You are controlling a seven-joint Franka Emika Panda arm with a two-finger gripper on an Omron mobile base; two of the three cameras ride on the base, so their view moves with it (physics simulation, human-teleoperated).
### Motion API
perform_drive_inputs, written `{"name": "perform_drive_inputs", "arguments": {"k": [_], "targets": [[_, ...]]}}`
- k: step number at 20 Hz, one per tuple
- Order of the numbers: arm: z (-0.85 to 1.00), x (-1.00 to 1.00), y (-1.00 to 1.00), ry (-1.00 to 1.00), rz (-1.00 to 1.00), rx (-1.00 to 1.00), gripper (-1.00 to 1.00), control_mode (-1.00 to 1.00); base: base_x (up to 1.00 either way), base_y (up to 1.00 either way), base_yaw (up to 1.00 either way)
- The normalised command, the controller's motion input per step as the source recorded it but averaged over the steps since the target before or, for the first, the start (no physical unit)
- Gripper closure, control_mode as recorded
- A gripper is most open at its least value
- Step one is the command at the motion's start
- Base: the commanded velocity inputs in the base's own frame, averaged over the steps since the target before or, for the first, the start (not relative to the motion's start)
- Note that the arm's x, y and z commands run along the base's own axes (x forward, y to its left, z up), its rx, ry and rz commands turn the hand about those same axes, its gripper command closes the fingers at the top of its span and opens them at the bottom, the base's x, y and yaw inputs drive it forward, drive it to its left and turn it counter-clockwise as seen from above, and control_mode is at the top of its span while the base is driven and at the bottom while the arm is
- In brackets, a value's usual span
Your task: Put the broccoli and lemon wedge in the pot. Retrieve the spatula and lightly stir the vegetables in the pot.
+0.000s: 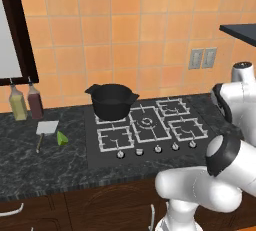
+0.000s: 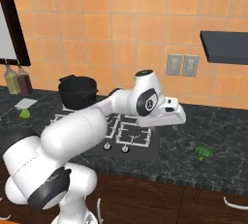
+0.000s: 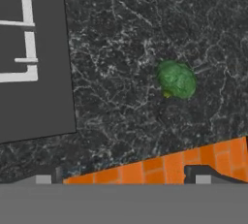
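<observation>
The broccoli (image 3: 176,79), a small green floret, lies on the dark counter right of the stove; it also shows at the counter's right (image 2: 203,152). My gripper (image 3: 123,179) hovers above the counter, open, its dark fingertips (image 3: 43,177) wide apart with nothing between them, and the broccoli is ahead of them and to the right. The black pot (image 1: 112,100) stands on the rear left burner. Left of the stove lie the spatula (image 1: 46,130), with its pale square blade, and the yellow-green lemon wedge (image 1: 62,138) beside it.
The black stove (image 1: 147,127) has white grates and a row of knobs along its front. Two bottles (image 1: 26,102) stand at the back left by the wall. Outlets (image 2: 181,65) are on the tiled wall, and a dark shelf (image 2: 225,46) juts out above the right counter.
</observation>
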Motion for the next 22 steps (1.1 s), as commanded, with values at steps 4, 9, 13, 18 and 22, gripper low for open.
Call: {"name": "perform_drive_inputs", "arguments": {"k": [4,9,13,18,22], "targets": [[-0.51,0.0,-0.36,-0.01,0.0,-0.12,-1.0,-1.0,0.0,0.0,0.0],[-0.4,0.01,-0.51,-0.03,0.03,-0.06,-1.0,-1.0,0.0,0.0,0.0],[-0.28,0.16,-0.53,0.0,0.09,0.0,-1.0,-1.0,0.0,0.0,0.0],[-0.15,0.18,-0.43,0.0,0.13,0.0,-1.0,-1.0,0.0,0.0,0.0],[-0.14,0.18,-0.45,0.0,0.14,0.0,-1.0,-1.0,0.0,0.0,0.0]]}}
